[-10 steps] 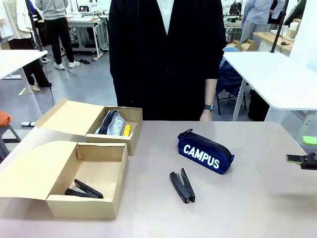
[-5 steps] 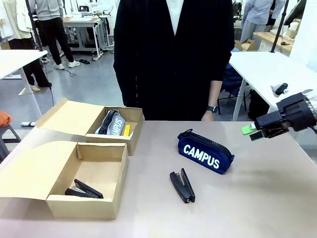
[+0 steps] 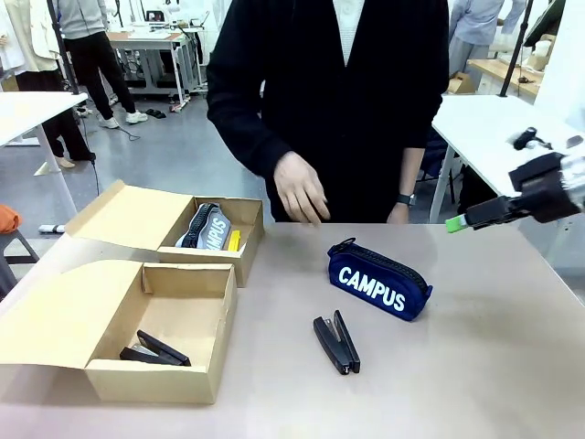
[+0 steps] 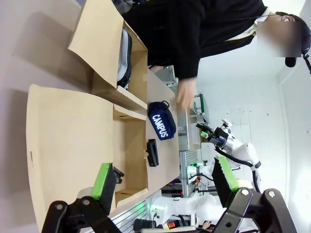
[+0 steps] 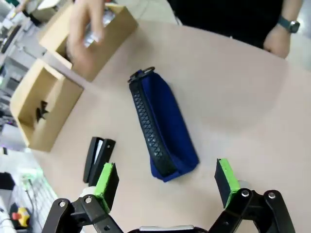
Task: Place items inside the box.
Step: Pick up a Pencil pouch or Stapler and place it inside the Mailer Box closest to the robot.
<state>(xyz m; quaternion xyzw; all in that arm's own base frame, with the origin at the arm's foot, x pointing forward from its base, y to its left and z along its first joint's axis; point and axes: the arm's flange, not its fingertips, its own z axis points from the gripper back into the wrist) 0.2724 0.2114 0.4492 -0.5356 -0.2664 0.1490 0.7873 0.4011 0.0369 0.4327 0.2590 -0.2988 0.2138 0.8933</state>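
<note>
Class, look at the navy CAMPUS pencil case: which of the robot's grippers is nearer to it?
Right. The right gripper hovers open above the table, to the right of the navy CAMPUS pencil case; the left gripper hangs open to the left of the cardboard boxes, much farther off.

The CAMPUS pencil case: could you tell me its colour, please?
Navy case, white lettering; front view shows it best.

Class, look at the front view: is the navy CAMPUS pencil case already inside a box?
No, the navy pencil case lies on the table beside the black stapler, outside both boxes.
</note>
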